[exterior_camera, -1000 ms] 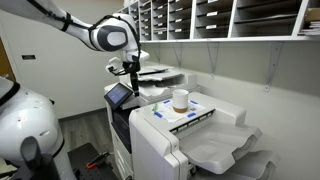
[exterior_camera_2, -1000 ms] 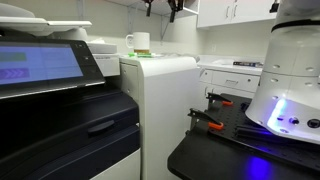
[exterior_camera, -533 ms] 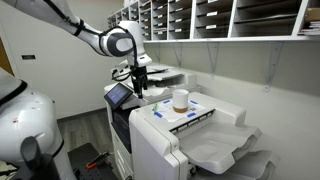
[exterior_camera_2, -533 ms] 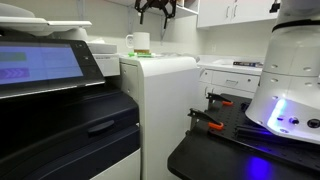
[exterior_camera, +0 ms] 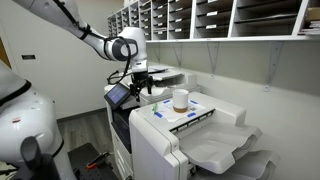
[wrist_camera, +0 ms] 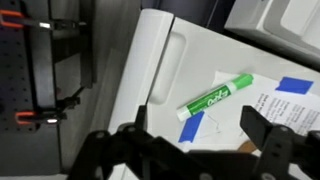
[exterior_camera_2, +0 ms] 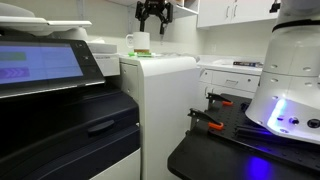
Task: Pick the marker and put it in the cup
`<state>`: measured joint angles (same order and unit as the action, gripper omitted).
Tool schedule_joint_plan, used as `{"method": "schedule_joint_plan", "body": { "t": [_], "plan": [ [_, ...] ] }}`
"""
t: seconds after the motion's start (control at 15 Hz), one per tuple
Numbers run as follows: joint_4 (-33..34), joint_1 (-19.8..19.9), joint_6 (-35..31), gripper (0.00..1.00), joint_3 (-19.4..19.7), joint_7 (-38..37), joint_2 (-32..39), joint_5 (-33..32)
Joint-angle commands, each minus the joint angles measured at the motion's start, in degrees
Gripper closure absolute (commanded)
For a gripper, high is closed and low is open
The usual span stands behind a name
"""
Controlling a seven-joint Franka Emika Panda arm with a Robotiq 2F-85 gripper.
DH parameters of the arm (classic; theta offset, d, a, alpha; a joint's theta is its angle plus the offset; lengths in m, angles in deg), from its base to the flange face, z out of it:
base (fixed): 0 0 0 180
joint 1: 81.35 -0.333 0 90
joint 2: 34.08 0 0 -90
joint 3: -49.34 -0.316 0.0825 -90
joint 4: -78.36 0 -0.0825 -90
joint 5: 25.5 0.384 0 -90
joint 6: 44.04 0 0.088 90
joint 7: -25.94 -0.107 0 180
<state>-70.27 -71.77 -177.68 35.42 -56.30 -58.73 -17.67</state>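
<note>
The gripper (wrist_camera: 196,118) hangs with its jaws spread wide and nothing between them, above the white printer top (wrist_camera: 150,85). In the wrist view the green marker (wrist_camera: 214,96) lies flat and diagonal just beyond the fingers. It sits near the rounded edge with the recessed handle (wrist_camera: 175,58), and its lower end rests on a strip of blue tape (wrist_camera: 197,126) beside a printed sheet (wrist_camera: 268,104).

The approach looks far from over. To grasp well, the wrist probably needs to turn until the jaws stand across the marker's length. It should then centre on the barrel and go straight down, stopping short of scraping the lid.

The cup (exterior_camera: 180,99) stands upright farther in from that edge, well apart from the marker and also visible in an exterior view (exterior_camera_2: 138,42).

Compared with a second ago, the gripper (exterior_camera_2: 153,22) has come lower and nearer the printer top in both exterior views. Cup and marker have not moved.
</note>
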Motion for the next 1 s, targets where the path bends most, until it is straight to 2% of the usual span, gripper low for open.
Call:
{"method": "schedule_joint_plan", "body": {
  "t": [0.0,0.4,0.67,0.93],
  "plan": [
    [1.21,0.48,-1.26,0.0,-0.62,-12.56,2.22,-1.23],
    [3.12,1.02,-2.97,0.0,-0.19,-32.71,5.99,-3.63],
    [4.3,1.78,-3.3,0.0,0.51,-47.08,9.33,-8.24],
    [5.83,0.76,-2.01,0.0,2.12,-60.26,13.54,-10.23]
  ]
}}
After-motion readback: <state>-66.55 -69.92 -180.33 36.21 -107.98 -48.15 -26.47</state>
